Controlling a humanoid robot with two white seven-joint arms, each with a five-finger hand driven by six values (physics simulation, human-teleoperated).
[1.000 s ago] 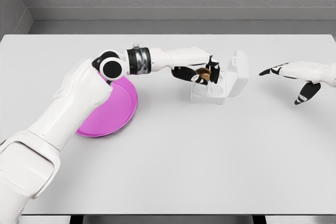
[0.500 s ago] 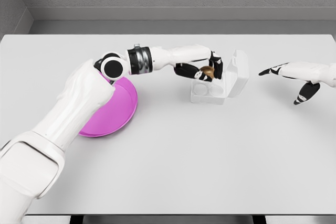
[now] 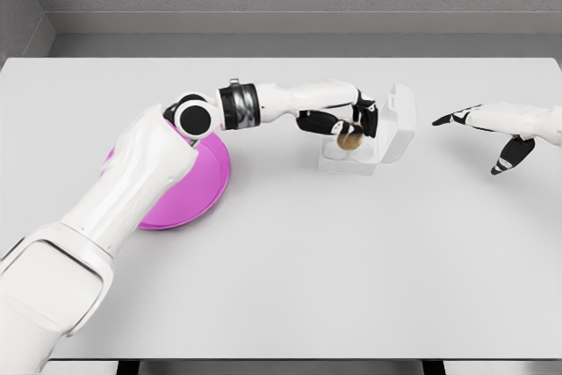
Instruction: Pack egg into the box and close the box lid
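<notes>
A brown egg (image 3: 349, 139) sits low in a rear cell of the clear egg box (image 3: 339, 161), just under my left hand (image 3: 349, 126). The fingers (image 3: 366, 118) of that hand are loosened above the egg and no longer wrap it. The box lid (image 3: 398, 123) stands upright on the right side of the box. My right hand (image 3: 497, 129) hovers to the right of the box, apart from it, with fingers spread and nothing held.
A magenta plate (image 3: 198, 183) lies on the white table (image 3: 290, 270) to the left of the box, partly under my left upper arm. A grey wall runs behind the table's far edge.
My left hand moved slightly right over the box. The egg dropped from between the fingers down into a cell. The right hand has barely moved.
</notes>
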